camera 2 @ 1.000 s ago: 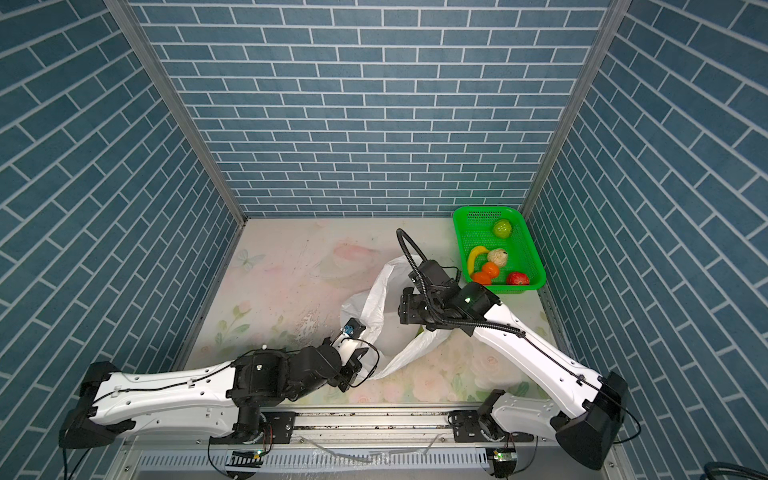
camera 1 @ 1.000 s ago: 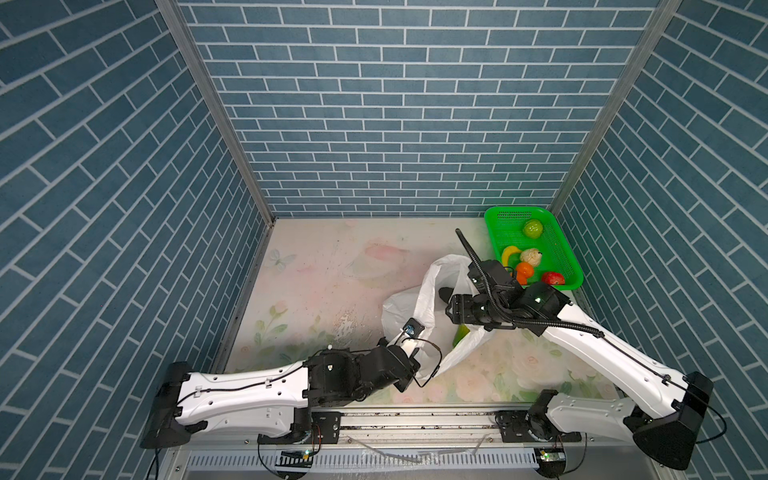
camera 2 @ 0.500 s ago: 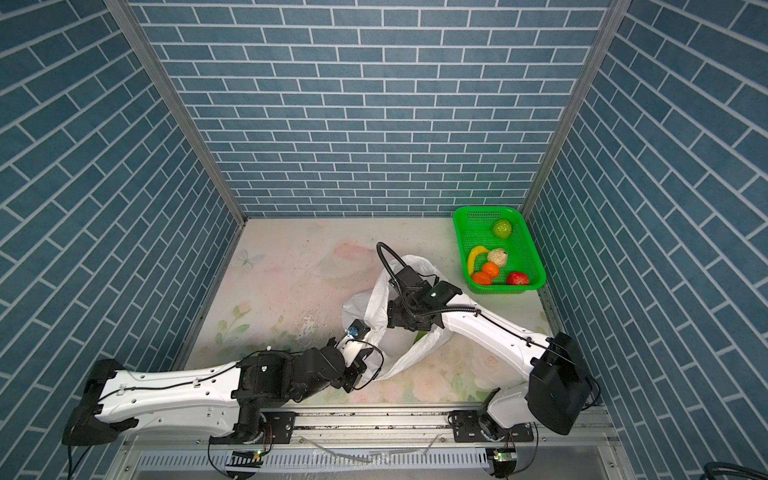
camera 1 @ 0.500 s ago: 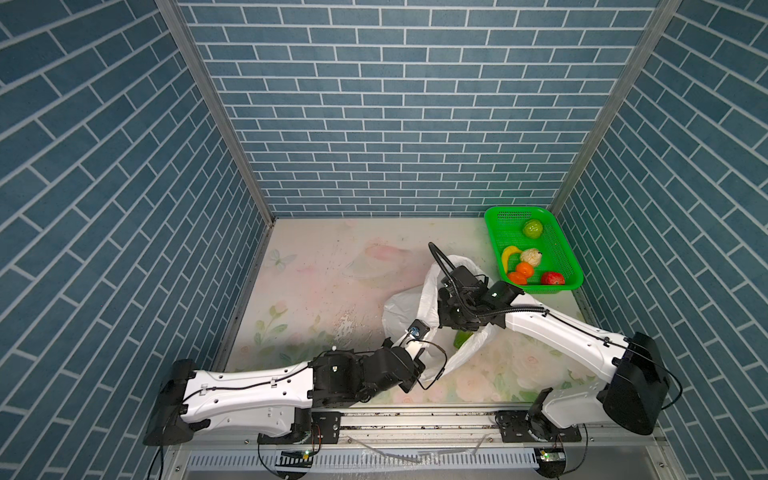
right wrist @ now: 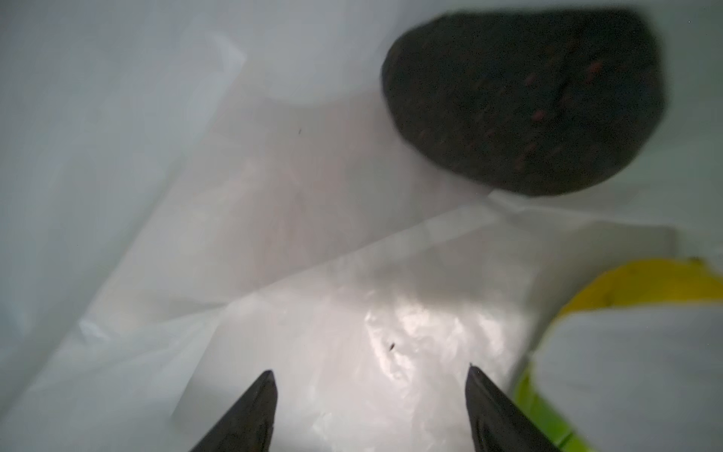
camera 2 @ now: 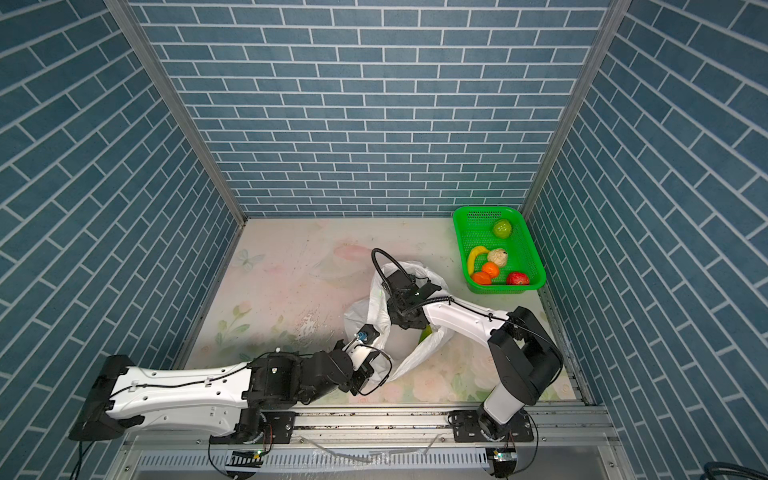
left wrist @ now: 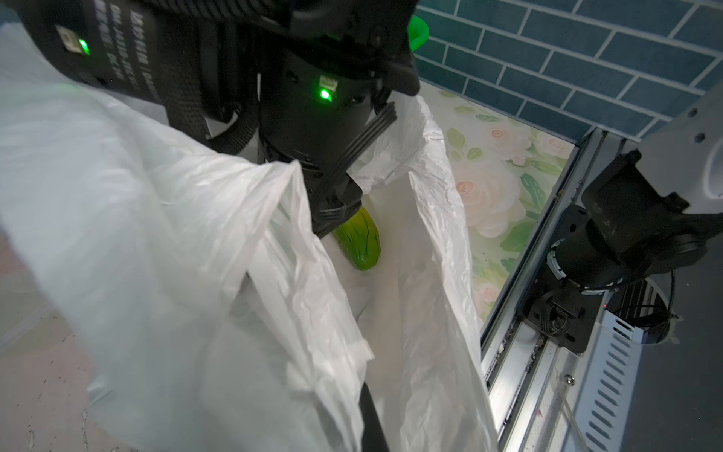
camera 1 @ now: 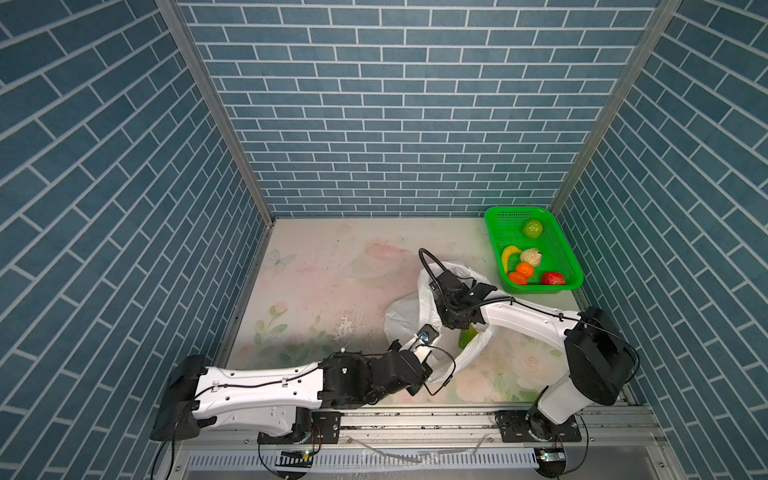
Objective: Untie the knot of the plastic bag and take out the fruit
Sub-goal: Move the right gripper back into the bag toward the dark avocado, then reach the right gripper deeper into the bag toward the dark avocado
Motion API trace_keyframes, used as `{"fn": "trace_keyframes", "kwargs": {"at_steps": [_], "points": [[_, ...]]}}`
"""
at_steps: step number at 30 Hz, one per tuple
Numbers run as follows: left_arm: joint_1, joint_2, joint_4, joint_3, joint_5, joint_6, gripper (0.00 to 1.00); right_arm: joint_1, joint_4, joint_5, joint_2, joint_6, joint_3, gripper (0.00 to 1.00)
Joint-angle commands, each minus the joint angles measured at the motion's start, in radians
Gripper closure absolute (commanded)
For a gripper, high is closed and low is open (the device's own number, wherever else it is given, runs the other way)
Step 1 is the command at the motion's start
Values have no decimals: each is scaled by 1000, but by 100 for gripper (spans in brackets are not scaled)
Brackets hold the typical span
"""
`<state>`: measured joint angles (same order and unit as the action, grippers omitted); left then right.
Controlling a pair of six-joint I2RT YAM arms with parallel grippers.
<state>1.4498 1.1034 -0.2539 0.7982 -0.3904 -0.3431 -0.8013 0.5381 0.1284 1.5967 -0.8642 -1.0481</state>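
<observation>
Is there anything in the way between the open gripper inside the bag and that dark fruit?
No, nothing visible. In the right wrist view, the open right gripper points at the bare inside of the plastic bag, and the dark oval fruit lies just beyond, uncovered. A bag fold covers only part of the yellow-green fruit.

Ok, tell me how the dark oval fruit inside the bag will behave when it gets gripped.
The dark oval fruit looks rounded, so it will probably roll away if nudged off-centre. Its dull, speckled skin seems textured, so likely not slippery. It rests against loose plastic bag film, which may slide or bunch under it.
</observation>
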Motion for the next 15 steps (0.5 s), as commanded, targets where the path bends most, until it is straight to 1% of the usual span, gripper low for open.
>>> {"fn": "trace_keyframes", "kwargs": {"at_steps": [1, 5, 8, 9, 15], "points": [[24, 21, 7, 29, 13, 33, 100, 48, 65, 227, -65, -35, 41, 24], [29, 37, 9, 30, 16, 37, 100, 118, 74, 305, -152, -62, 119, 24], [30, 44, 15, 30, 16, 42, 100, 160, 73, 318, -182, -77, 143, 24], [29, 47, 19, 31, 16, 44, 100, 168, 70, 315, -182, -79, 143, 24], [29, 61, 33, 38, 10, 65, 100, 179, -10, 205, -146, -65, 127, 23]]}}
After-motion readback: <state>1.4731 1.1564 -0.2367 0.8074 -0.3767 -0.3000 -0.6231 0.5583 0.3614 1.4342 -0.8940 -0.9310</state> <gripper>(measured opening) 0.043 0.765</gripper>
